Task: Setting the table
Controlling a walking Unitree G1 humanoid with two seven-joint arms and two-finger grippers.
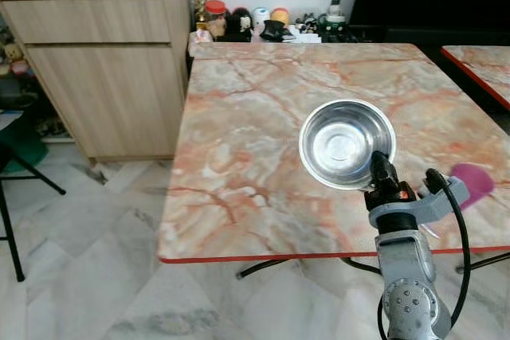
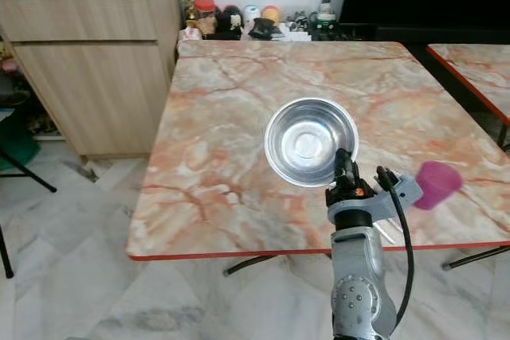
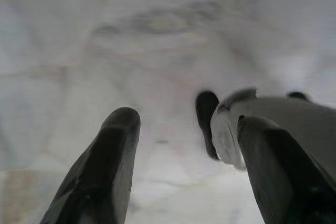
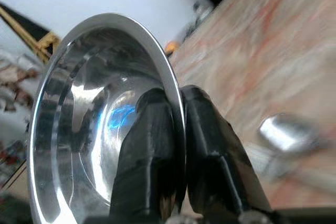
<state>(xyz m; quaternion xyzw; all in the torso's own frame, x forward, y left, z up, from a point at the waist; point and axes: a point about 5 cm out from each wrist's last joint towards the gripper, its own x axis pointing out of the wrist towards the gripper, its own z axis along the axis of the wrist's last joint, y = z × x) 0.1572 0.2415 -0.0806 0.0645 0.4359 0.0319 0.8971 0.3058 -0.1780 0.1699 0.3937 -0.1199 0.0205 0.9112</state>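
Bowl gripped at the counter.
Right claw pinches the steel bowl rim over the marble counter; left claw hangs apart.

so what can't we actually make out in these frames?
- Spoon: right wrist view, blurred; in the eye views the right tool's wrist hides most of it.
- Purple cup: left eye view, partly behind the wrist bracket.
- Shelf clutter behind the table: too small to identify.
- Steel bowl's near rim: under the tool fingers.
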